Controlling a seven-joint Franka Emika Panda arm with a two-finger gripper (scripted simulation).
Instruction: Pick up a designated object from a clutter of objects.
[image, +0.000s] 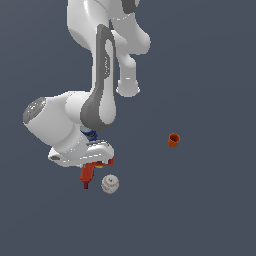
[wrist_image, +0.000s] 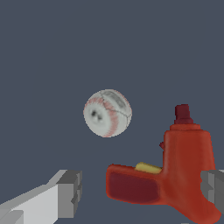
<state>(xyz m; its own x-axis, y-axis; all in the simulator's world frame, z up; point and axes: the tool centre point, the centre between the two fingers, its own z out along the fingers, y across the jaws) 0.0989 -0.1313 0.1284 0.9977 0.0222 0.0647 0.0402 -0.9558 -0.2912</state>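
Observation:
The red L-shaped drill with a dark red tip and a small yellow mark lies between my gripper's two grey fingers. One finger stands a little apart from the drill's handle. The other finger is at the edge of its body. The jaws are wide open. In the exterior view the gripper is low over the drill, and the hand hides most of it.
The white baseball with red stitching lies just beside the drill and also shows in the wrist view. A small orange cup stands apart toward the exterior view's right. A bit of the blue can peeks out behind the arm.

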